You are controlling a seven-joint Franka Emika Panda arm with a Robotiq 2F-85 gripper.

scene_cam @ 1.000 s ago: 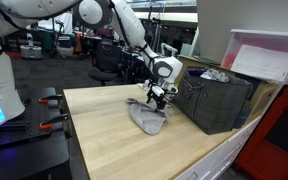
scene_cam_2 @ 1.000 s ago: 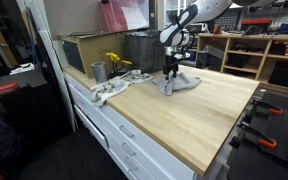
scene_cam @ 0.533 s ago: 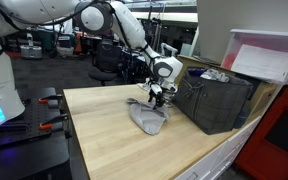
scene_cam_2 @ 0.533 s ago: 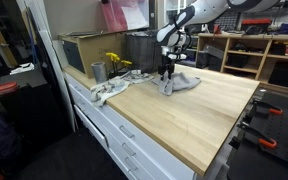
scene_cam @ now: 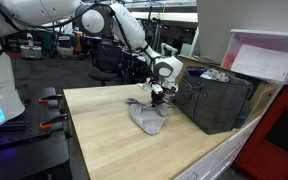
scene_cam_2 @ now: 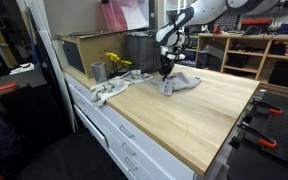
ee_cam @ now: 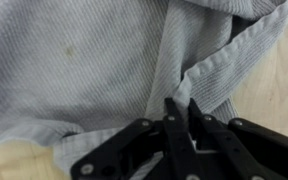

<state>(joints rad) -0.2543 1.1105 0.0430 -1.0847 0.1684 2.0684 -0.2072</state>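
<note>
Right in close on the gripper, entering the wrist view from six o'clock. Pinching a raised fold of the grey-blue cloth between jaws drawn almost together, with the fabric ridge caught in that narrow slot. Nothing but ribbed weave across nearly the whole wrist view, bar a small yellowish speck out at ten o'clock from the fingertips. Only slivers of pale wooden table, at three o'clock and down in the seven o'clock corner.

Pulling back to take in both exterior views. In an exterior view, pointing straight down with the gripper onto the top of the cloth, crumpled in a heap on the table, well in from the edges. At three o'clock of that heap, a dark crate, close beside; touching or not, cannot tell.

In an exterior view, catching the gripper at the nine o'clock end of the cloth, spread toward three o'clock on the table. Further off at nine o'clock, near the table edge, a pale rag, a metal cup and something yellow behind it.
</note>
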